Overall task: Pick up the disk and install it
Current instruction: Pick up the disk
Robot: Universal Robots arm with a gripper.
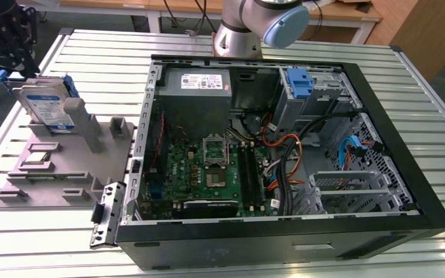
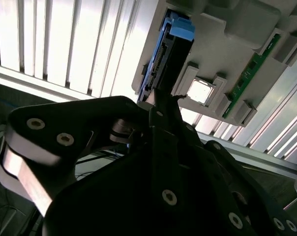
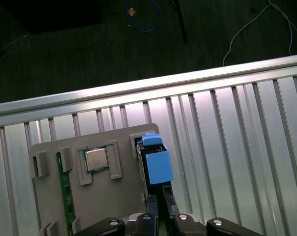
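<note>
I am standing by a ribbed aluminium table (image 1: 408, 116). Wooden desks (image 1: 346, 11) are lining the back of the room, and in the first wrist view a dark floor (image 3: 89, 49) is running past the table's edge with loose cables trailing over it.

One open computer case (image 1: 419, 200) is lying on its side and taking up most of the table. The exterior view is showing me its insides: one grey power-supply box (image 1: 199, 81), one green motherboard (image 1: 207, 174) and one bare blue bracket (image 1: 301, 81) in the drive bay. One arm (image 1: 245, 29) is rising behind the case.

On the exterior view's left of the case one grey fixture plate (image 1: 68, 174) is lying flat. One disk (image 1: 48, 107) is standing on edge in a slot at the plate's far end, well apart from the case.

The wrist views are looking down the arm and giving me what the exterior view is blurring: the disk's blue rail end-on, one square processor chip (image 3: 96, 159) seated in a pocket just beside the disk, and one green memory stick (image 3: 66, 196) lying along the plate beyond the chip.

The gripper (image 3: 161, 200) is hanging just over the disk's blue end. The claw is closed, but I cannot tell whether it is gripping the disk.
</note>
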